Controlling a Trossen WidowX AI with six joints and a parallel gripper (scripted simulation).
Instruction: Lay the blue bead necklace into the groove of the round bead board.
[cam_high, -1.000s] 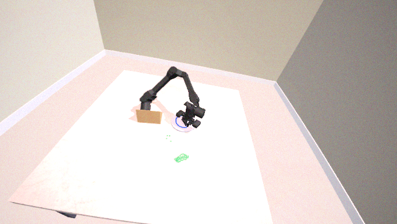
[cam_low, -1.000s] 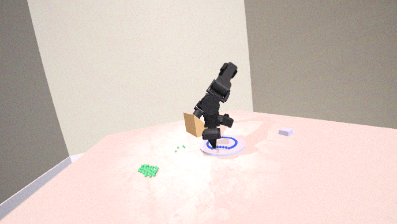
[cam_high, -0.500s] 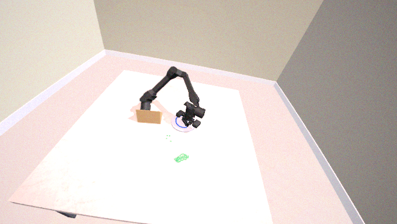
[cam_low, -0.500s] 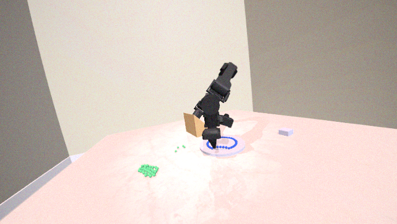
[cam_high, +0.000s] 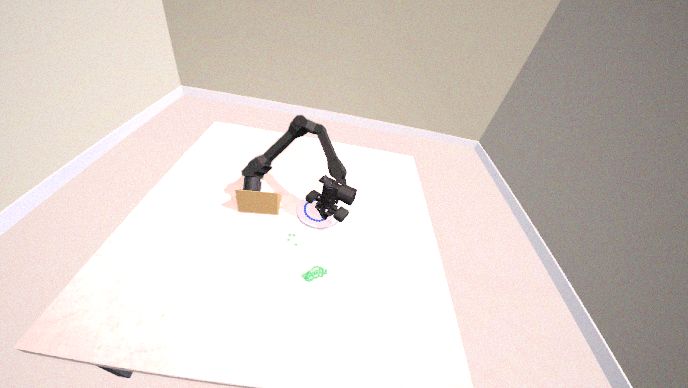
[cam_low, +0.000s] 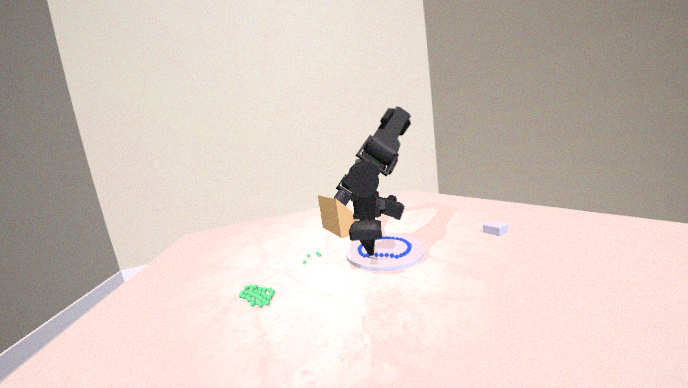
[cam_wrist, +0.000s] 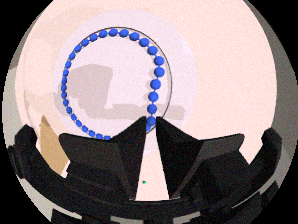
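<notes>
The blue bead necklace (cam_high: 311, 215) (cam_low: 395, 255) (cam_wrist: 107, 32) lies as a ring on the round pale bead board (cam_high: 320, 224) (cam_low: 390, 265) (cam_wrist: 127, 76). My gripper (cam_high: 325, 212) (cam_low: 370, 252) (cam_wrist: 150, 120) points down at the board's near-left edge and is shut on the necklace at one spot of the ring. In the wrist view the string of beads runs down between the two dark fingertips. Whether every bead sits in the groove I cannot tell.
A tan cardboard box (cam_high: 258, 202) (cam_low: 336, 216) (cam_wrist: 52, 144) stands beside the arm's base. A heap of green beads (cam_high: 314, 274) (cam_low: 257, 295) and a few loose green beads (cam_high: 291, 239) (cam_low: 311, 257) lie on the table. A small grey block (cam_low: 495, 228) lies to the right.
</notes>
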